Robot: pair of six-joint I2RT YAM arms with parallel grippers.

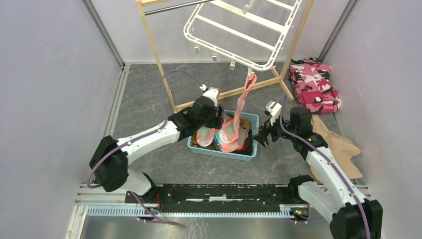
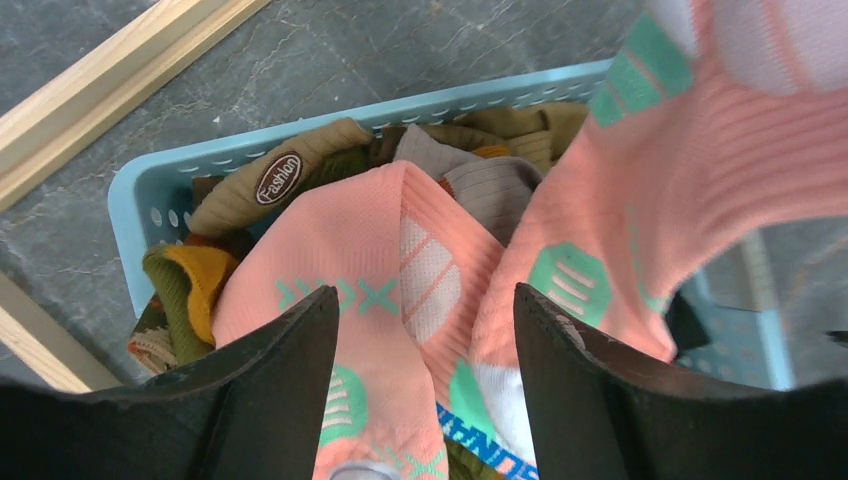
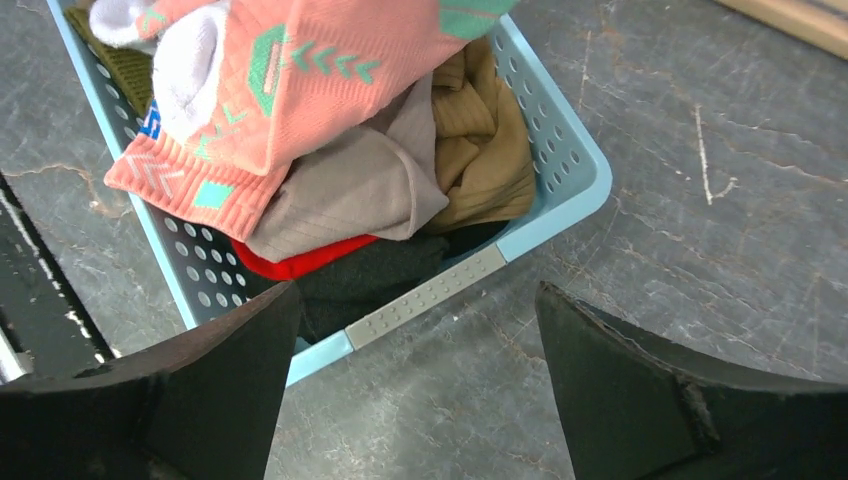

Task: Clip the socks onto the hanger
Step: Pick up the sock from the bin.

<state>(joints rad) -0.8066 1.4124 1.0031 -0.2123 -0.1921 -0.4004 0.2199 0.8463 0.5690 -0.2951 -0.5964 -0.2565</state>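
Two arms, one basket, one hanging sock, one hanger

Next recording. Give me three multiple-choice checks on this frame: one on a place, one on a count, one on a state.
1. Where do the loose socks lie?
A. in the basket
B. beside the basket
C. under the basket

2. How many socks hang from the hanger?
A. none
B. one
C. three

3. The right gripper is:
A. open and empty
B. shut on a sock
C. shut on the basket rim

Answers:
1. A, the pile sits inside the basket walls.
2. B, a single pink sock dangles from a clip on the near rim.
3. A, the wrist view shows its fingers wide apart with nothing between them.
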